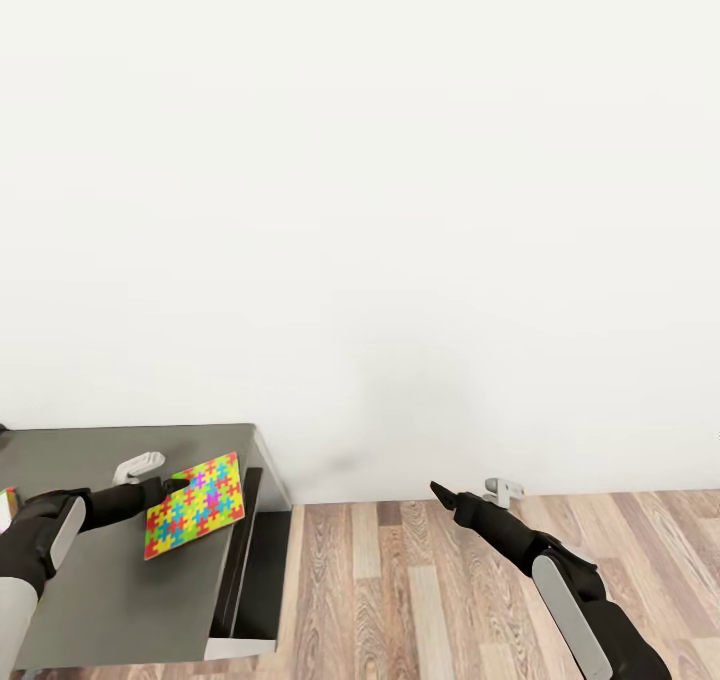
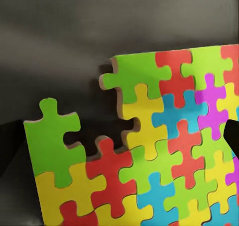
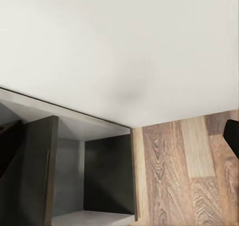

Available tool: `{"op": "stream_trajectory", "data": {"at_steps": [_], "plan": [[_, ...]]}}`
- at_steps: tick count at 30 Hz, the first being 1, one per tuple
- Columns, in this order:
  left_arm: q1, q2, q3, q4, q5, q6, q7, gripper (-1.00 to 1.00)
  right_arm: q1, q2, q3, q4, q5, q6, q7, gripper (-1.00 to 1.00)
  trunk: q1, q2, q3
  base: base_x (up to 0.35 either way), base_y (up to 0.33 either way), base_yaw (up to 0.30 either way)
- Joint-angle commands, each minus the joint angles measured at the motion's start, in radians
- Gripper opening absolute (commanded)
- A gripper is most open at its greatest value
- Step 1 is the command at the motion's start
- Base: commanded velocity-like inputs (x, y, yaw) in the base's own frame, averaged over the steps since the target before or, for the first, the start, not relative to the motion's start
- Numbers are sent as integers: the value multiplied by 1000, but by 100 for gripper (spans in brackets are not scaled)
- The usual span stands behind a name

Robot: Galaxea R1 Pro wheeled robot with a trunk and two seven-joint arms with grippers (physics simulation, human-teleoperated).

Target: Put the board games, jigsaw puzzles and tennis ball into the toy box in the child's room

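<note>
The left gripper (image 1: pixel 165 487) pinches the puzzle (image 1: pixel 194 505) by its edge, tilted over the table (image 1: pixel 120 600). The right gripper (image 1: pixel 437 491) hangs above the floor (image 1: pixel 400 590); whether spread or pressed together, I cannot tell. No writing is legible.

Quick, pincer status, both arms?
Left pincer: shut on the jigsaw puzzle, gripping its edge above the grey table.
Right pincer: over the floor, holding nothing; open or shut cannot be told.
</note>
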Motion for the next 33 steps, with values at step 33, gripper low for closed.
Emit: {"op": "stream_trajectory", "data": {"at_steps": [33], "plan": [[-1,6,11,-2,7,10,-5,100,-1,-1,1,0,-6,4,0,100,1,-2,-2,0,-47,0]]}}
